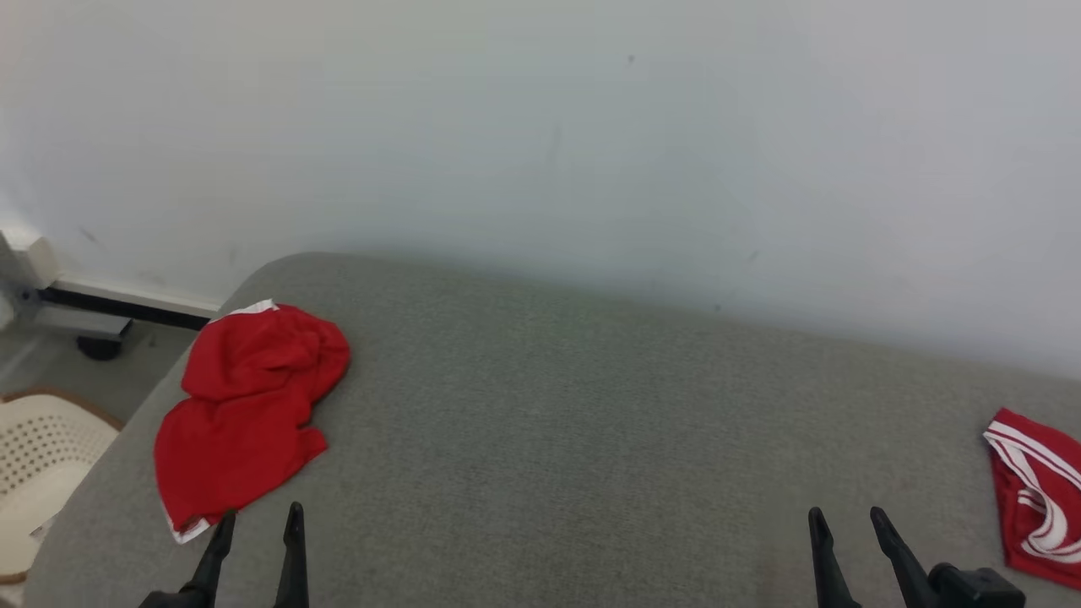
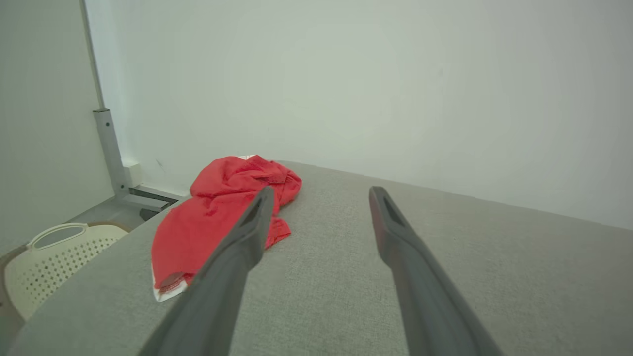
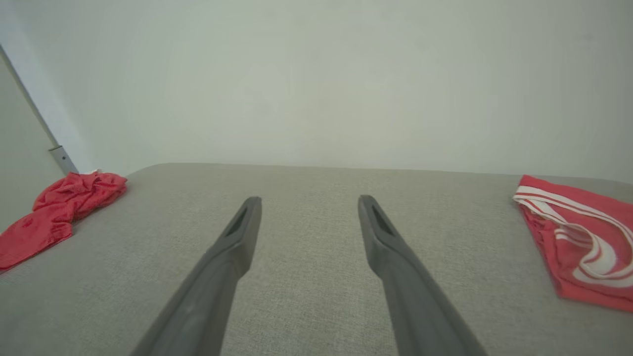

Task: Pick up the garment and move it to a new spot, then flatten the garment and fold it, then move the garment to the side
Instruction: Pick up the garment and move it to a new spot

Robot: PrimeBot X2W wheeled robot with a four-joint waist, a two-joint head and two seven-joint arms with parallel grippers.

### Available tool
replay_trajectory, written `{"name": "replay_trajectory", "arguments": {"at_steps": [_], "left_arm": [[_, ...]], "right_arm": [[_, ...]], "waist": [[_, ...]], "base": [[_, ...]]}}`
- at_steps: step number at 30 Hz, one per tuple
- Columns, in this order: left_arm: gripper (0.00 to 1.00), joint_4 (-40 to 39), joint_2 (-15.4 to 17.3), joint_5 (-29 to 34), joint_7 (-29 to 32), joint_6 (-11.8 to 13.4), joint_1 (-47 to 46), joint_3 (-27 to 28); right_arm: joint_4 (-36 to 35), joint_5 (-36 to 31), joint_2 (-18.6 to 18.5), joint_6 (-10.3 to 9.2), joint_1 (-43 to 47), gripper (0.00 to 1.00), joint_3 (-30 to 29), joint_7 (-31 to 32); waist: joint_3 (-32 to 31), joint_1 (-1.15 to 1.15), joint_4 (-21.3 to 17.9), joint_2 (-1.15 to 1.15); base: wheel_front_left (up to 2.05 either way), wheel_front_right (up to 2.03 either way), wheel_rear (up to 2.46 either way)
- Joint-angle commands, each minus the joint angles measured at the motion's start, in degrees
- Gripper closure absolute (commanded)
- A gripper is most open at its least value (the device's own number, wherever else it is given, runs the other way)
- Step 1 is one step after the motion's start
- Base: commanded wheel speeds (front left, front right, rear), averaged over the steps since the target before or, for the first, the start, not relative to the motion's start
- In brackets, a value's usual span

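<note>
A crumpled red garment (image 1: 245, 405) with a white hem lies at the left end of the grey cushioned surface (image 1: 557, 439); it also appears in the left wrist view (image 2: 217, 217) and far left in the right wrist view (image 3: 54, 212). My left gripper (image 1: 260, 522) is open just in front of its near edge, nothing between the fingers; seen from its wrist (image 2: 320, 198), the left finger overlaps the cloth. My right gripper (image 1: 847, 519) hangs open over bare surface at the lower right, its fingertips spread apart (image 3: 309, 202).
A second red garment with white stripes (image 1: 1040, 498) lies at the right edge, also visible in the right wrist view (image 3: 578, 237). A cream perforated basket (image 1: 42, 464) stands on the floor left of the surface. A white wall (image 1: 591, 127) rises behind.
</note>
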Motion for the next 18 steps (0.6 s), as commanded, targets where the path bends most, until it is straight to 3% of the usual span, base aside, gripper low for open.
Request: {"name": "replay_trajectory", "arguments": {"at_steps": [1,8,18], "left_arm": [[0.00,-0.5,0.2,0.4,-0.2,-0.1,0.3,0.5],[0.00,-3.3,-0.7,-1.3,-0.2,-0.1,1.5,4.9],[0.00,-6.8,-1.9,0.7,-0.2,-0.1,3.5,8.8]], "right_arm": [[0.4,0.7,0.1,-0.14,-0.7,0.00,0.4,-0.6],[2.8,1.7,0.0,-0.14,-5.3,0.00,5.1,-1.2],[6.9,1.5,0.0,-0.14,-10.8,0.00,9.1,-2.0]], "waist": [[-0.1,-0.01,7.1,0.00],[3.1,-0.01,11.5,0.00],[5.6,-0.01,13.5,0.00]], "base": [[0.00,0.00,0.00],[0.00,0.00,0.00],[0.00,0.00,0.00]]}}
